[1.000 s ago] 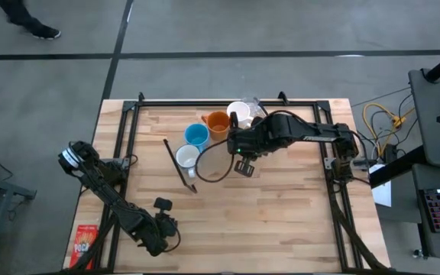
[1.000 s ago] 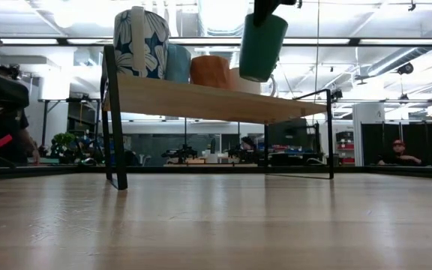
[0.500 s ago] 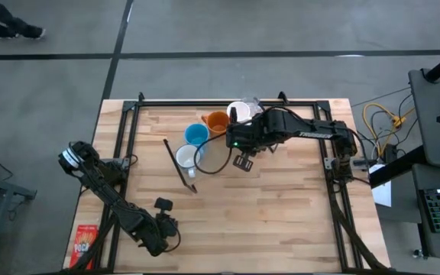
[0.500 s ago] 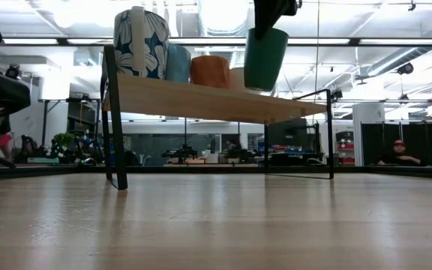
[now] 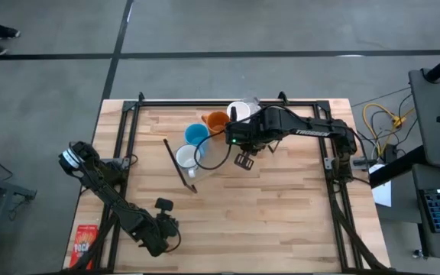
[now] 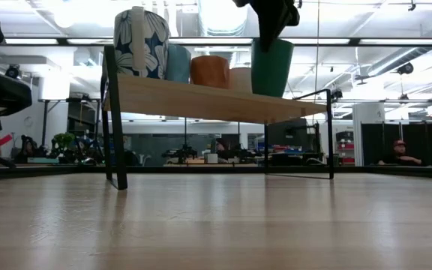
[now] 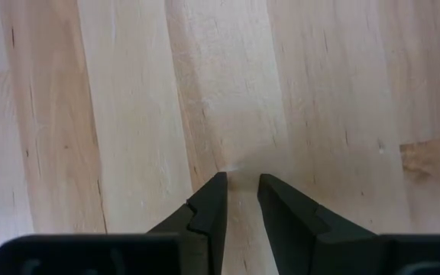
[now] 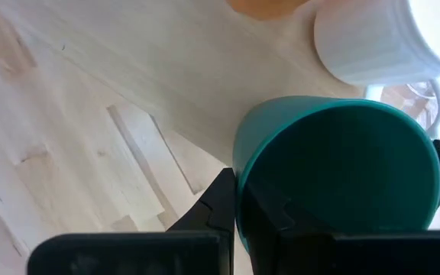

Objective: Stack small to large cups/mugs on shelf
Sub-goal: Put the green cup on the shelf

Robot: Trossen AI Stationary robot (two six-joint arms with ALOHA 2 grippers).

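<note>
Teal mug (image 6: 271,67) is held upright by the right pincer (image 8: 239,205), whose fingers are closed on the mug wall at the rim, one inside and one outside. In the low view the mug base is seen at or just above the shelf (image 6: 201,101); contact cannot be confirmed. It sits at the end of the row, just beside the white mug (image 8: 373,38), with the orange mug (image 6: 210,71), the light blue mug (image 6: 177,63) and a tall flower-patterned mug (image 6: 141,43) further along.

Handling, judged: glazed ceramic, stiff, fairly heavy for its size, slick under hard fingers, and liable to chip if knocked against a neighbour. A rim-wall pinch is judged adequate; the handle is not seen.

Room: the shelf is narrow, and the mug is judged close to its front edge in the low view. Little gap is left toward the white mug; open space lies on the far side, over the bare table (image 5: 281,214).

The left pincer (image 7: 240,200) is parked low over the table, slightly open, holding nothing.
</note>
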